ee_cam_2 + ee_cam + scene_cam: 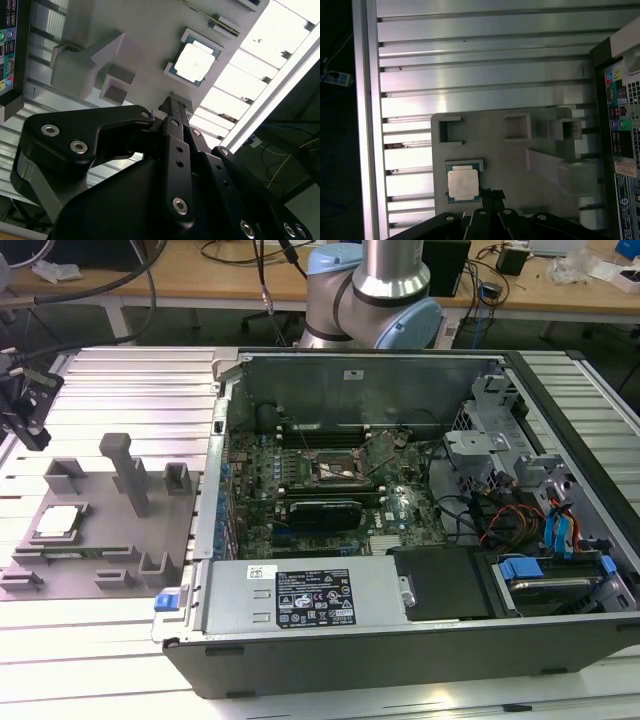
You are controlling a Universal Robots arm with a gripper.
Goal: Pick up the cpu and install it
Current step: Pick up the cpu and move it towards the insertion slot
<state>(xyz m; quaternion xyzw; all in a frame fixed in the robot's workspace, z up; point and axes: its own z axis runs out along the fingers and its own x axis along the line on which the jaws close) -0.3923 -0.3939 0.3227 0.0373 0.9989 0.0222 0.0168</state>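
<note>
The cpu (58, 523), a small square chip with a silvery top, lies flat in a recess of the grey fixture plate (100, 540) on the exterior view's left. Both wrist views show the cpu (195, 63) (463, 182) lying untouched. My black gripper (33, 428) hangs above the slatted table, up and off to the side of the chip. Its fingers (172, 107) (490, 194) are shut together on nothing, their tips close beside the chip in the first wrist view. The black-framed socket (338, 472) sits on the motherboard inside the open computer case.
The open computer case (400, 640) fills the exterior view's middle and right, with a power supply (310, 595) along its near side. Grey upright posts (125, 470) and small brackets rise from the fixture plate near the chip. Ribbed aluminium table surface (480, 75) surrounds the plate.
</note>
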